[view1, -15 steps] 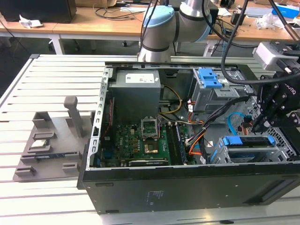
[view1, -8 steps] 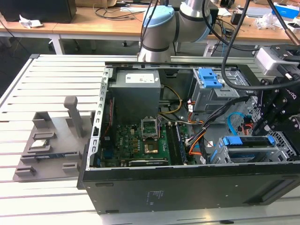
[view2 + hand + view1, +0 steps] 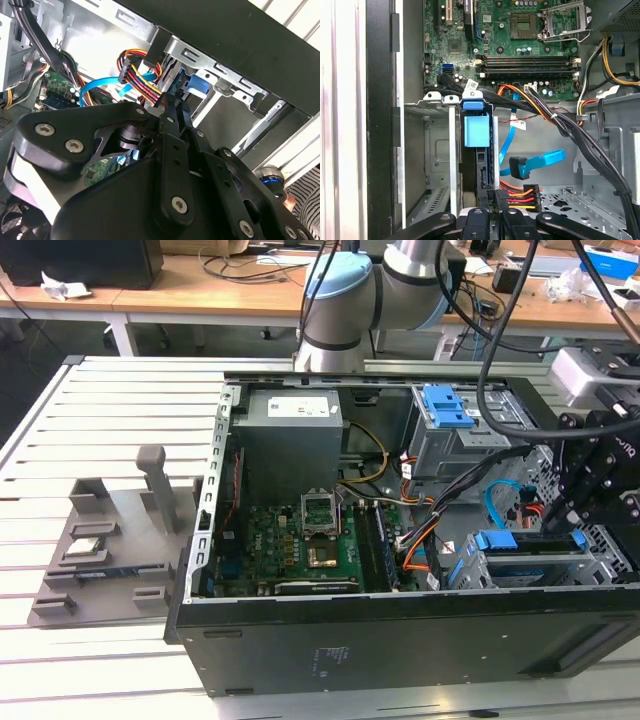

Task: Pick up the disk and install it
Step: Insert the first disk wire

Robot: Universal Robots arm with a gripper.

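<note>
The disk [image 3: 476, 131] stands on edge inside the grey metal drive cage [image 3: 434, 150], and its blue bracket tab faces the motherboard. In the exterior view the disk [image 3: 497, 541] sits in the cage [image 3: 603, 552] at the case's front right corner. My gripper [image 3: 555, 525] hangs just over that cage. In both wrist views the gripper [image 3: 493, 214] [image 3: 168, 102] has its fingers drawn together at the disk's near end, beside a connector with red, yellow and black wires [image 3: 519, 193]. Nothing shows between the tips.
A blue data cable [image 3: 535, 164] lies loose beside the cage and a thick black cable bundle [image 3: 580, 140] crosses above it. The power supply box [image 3: 290, 435], another blue-latched cage [image 3: 450, 412] and the motherboard [image 3: 305, 540] occupy the case. A grey fixture [image 3: 100, 540] sits on the table at the exterior view's left.
</note>
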